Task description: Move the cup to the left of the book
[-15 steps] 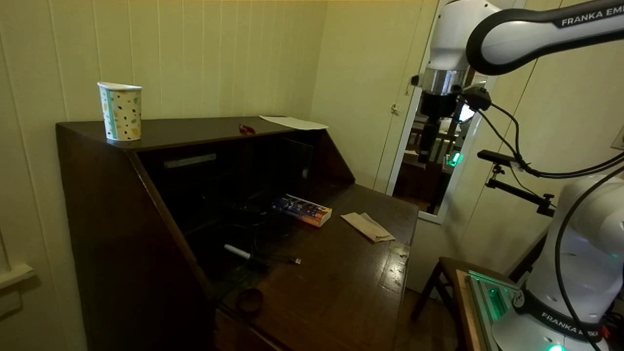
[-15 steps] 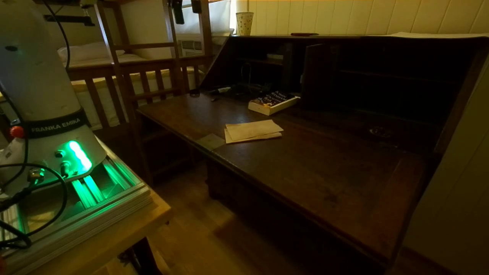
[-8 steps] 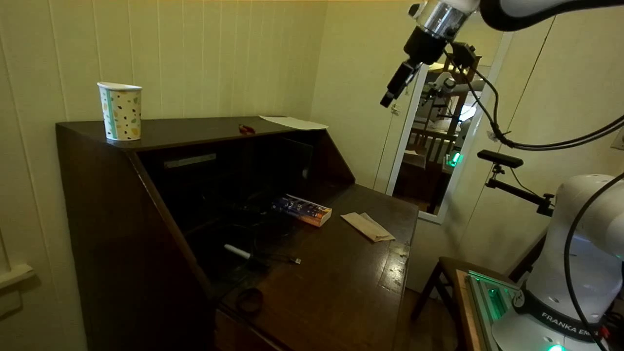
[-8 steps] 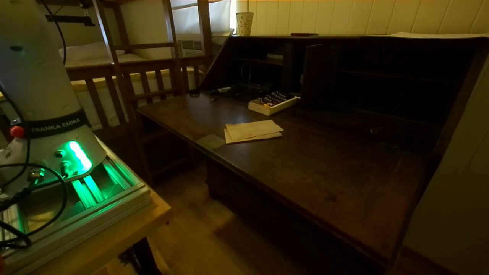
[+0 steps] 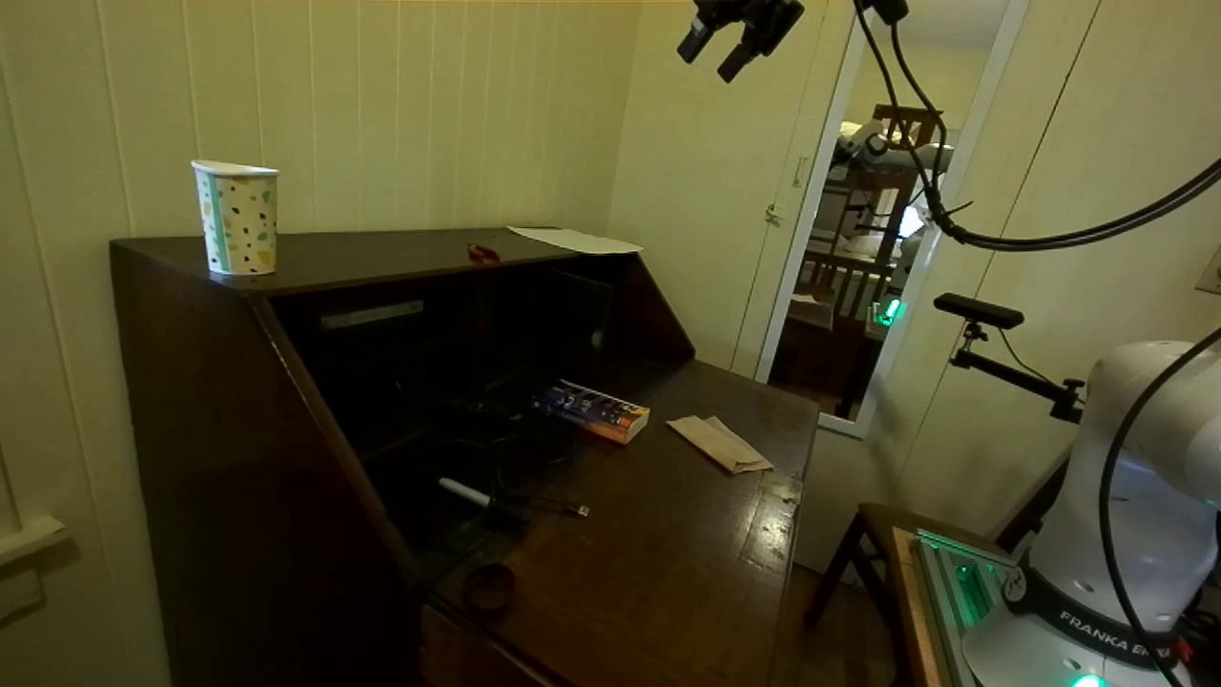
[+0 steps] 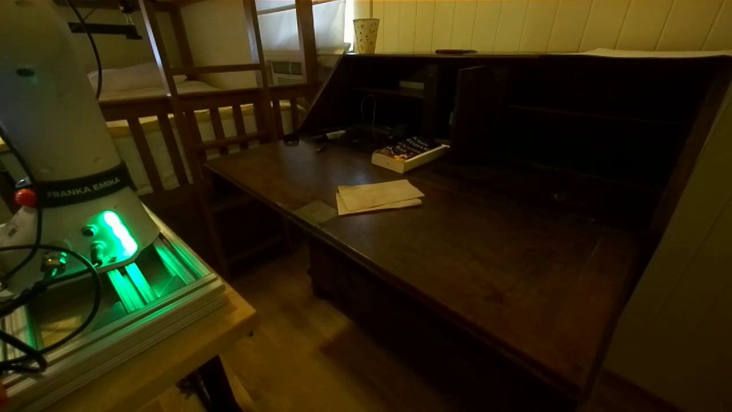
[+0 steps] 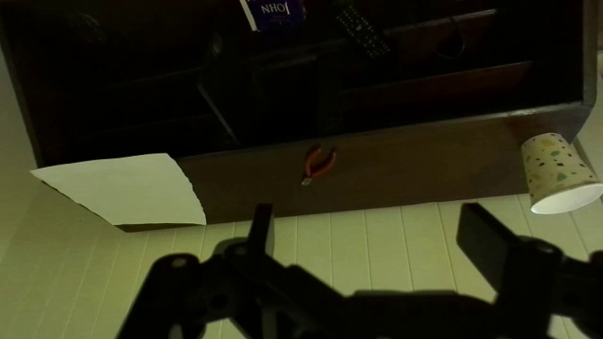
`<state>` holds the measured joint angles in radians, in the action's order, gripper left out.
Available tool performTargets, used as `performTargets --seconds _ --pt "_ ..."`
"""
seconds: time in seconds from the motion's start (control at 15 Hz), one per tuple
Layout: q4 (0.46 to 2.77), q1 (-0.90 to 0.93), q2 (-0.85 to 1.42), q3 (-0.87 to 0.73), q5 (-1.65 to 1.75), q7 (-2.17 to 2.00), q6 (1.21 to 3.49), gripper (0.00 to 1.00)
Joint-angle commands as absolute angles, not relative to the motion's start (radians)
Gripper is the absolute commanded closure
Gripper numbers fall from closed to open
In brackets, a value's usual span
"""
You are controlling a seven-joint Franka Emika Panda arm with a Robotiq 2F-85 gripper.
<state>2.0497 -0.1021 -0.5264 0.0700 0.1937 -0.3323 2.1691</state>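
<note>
The cup [image 5: 240, 224] is cream-white with small coloured dots and stands upright on the desk's top shelf, at one end. It also shows in another exterior view [image 6: 366, 35] and at the right of the wrist view [image 7: 556, 167]. The book [image 5: 596, 410] is a thick paperback with a dark blue and orange cover, lying on the desk's writing surface; it shows in both exterior views [image 6: 409, 153] and partly in the wrist view [image 7: 278, 14]. My gripper [image 5: 708, 65] is open and empty, high above the desk and well apart from the cup. In the wrist view its fingers [image 7: 367, 212] stand wide apart.
A folded tan paper [image 5: 722, 445] lies near the book. Red-handled pliers [image 7: 316, 165] and a white sheet [image 7: 127, 190] lie on the top shelf. A white pen-like object [image 5: 465, 491] and cables lie on the writing surface. The dark desk [image 6: 486, 257] has open compartments below the shelf.
My gripper has risen and moved leftward in an exterior view, tilting and turning so both fingers show. It has left the top of another exterior view. The cup and book have not moved.
</note>
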Motion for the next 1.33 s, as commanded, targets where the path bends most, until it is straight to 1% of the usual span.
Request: performTargets --seconds 0.0,0.4,0.47,0.6,0.8,1.0,1.07,1.2,1.27 --pt "2.033 -0.107 -0.512 0.076 0.189 -0.338 2.166 0.0" --pt "2.025 -0.108 -0.5 0.074 0.187 -0.344 2.167 0.0" --pt "1.989 -0.117 -0.464 0.08 0.165 -0.408 2.188 0.0" --pt "1.845 -0.161 -0.346 0.128 0.207 -0.544 2.151 0.0" --pt "1.694 -0.169 -0.225 0.166 0.237 -0.667 2.124 0.0" --pt "1.536 -0.114 -0.083 0.171 0.247 -0.686 2.11 0.0" --pt "1.485 -0.068 -0.034 0.148 0.158 -0.567 2.163 0.0" --pt "1.383 -0.024 0.054 0.146 0.092 -0.506 2.154 0.0" --pt "1.331 -0.006 0.094 0.15 0.107 -0.538 2.115 0.0"
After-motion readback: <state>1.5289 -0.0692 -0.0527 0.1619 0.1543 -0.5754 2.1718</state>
